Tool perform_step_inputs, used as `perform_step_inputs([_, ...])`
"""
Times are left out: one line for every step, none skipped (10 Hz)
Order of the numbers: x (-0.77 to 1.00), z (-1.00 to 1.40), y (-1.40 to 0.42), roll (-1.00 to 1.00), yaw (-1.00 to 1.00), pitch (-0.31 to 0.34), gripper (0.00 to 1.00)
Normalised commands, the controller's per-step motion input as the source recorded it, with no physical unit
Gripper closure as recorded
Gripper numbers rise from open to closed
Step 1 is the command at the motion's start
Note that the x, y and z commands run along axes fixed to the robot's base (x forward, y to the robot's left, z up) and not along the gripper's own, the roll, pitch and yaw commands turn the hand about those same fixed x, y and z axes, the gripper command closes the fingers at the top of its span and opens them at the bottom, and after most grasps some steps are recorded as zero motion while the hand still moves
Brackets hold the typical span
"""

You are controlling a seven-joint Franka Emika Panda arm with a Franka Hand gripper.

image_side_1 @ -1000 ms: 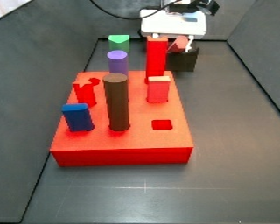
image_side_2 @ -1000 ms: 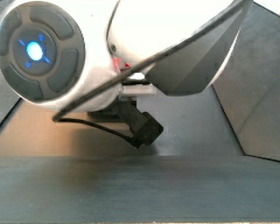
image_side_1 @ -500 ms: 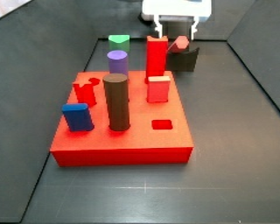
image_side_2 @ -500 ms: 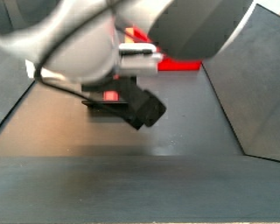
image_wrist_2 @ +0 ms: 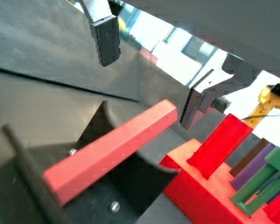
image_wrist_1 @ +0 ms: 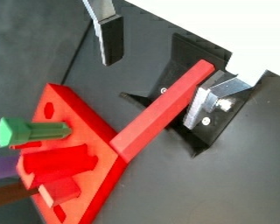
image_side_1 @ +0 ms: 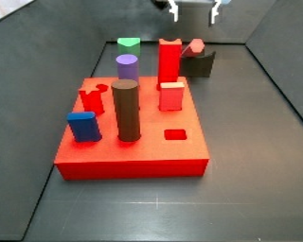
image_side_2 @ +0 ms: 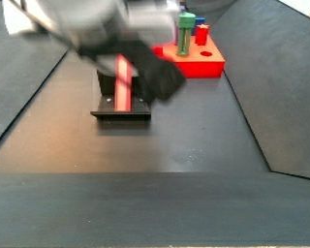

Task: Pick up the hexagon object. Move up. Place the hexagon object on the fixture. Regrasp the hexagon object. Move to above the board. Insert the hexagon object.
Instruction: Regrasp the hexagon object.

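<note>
Dark grey desk (image_side_1: 242, 189) surface fills the workspace, with sloped dark walls around it. My pincer (image_side_1: 192, 8) now sits at the top edge of a side view, above the fixture (image_side_1: 200, 62); one second ago it was low over the fixture, and half a second ago it was partway up. I have therefore released the piece and withdrawn upward.

The hexagon object (image_side_2: 123, 84) lies on the fixture (image_side_2: 119, 111), leaning along its L-shaped bracket. In a side view only its salmon-red end (image_side_1: 196, 45) shows above the dark block, just behind the tall red post (image_side_1: 169, 59). In both wrist views the rod (image_wrist_1: 166, 109) rests free on the fixture (image_wrist_1: 189, 96), and nothing grips it.

My pincer is empty and spread wide: one silver finger (image_wrist_1: 106, 31) stands well apart from the other finger (image_wrist_1: 219, 101), with the rod lying between and below them. The same spacing appears in a wrist view at the fingers (image_wrist_2: 104, 35).

Judgement: the placing step appears complete, and the regrasp step is next. It calls for descending over the rod in a new orientation and closing on its flats.

The board (image_side_1: 129, 156) lies near the fixture. An open hexagonal hole can be identified near its corner in a wrist view.
</note>
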Motion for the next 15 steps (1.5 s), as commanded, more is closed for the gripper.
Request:
perform_step_inputs([-0.02,0.92,-1.00,1.00,0.01,0.040,0.00])
perform_step_inputs([-0.05,0.89,-1.00,1.00,0.01,0.032,0.00])
perform_step_inputs([-0.06,0.83,-1.00,1.00,0.01,0.025,0.00])
perform_step_inputs([-0.06,0.79,-1.00,1.00,0.01,0.024,0.00])
perform_step_inputs([-0.06,0.69,-1.00,1.00,0.01,0.020,0.00])
perform_step_inputs([-0.07,0.45,-0.86,1.00,0.01,0.016,0.00])
perform_step_inputs([-0.05,0.25,-0.67,1.00,0.01,0.011,0.00])
perform_step_inputs([-0.04,0.17,-0.54,1.00,0.01,0.009,0.00])
perform_step_inputs([-0.04,0.07,-0.19,1.00,0.01,0.003,0.00])
perform_step_inputs([-0.04,0.03,-0.02,1.00,0.01,-0.001,0.00])
perform_step_inputs([-0.03,0.02,-0.01,1.00,0.02,-0.006,0.00])
perform_step_inputs([-0.01,0.01,-0.03,1.00,0.02,-0.012,0.00])
perform_step_inputs([-0.01,0.01,-0.02,1.00,0.02,-0.015,0.00])
perform_step_inputs([-0.01,0.01,-0.02,1.00,0.02,-0.017,0.00])
perform_step_inputs([-0.01,0.01,-0.02,1.00,0.02,-0.016,0.00])
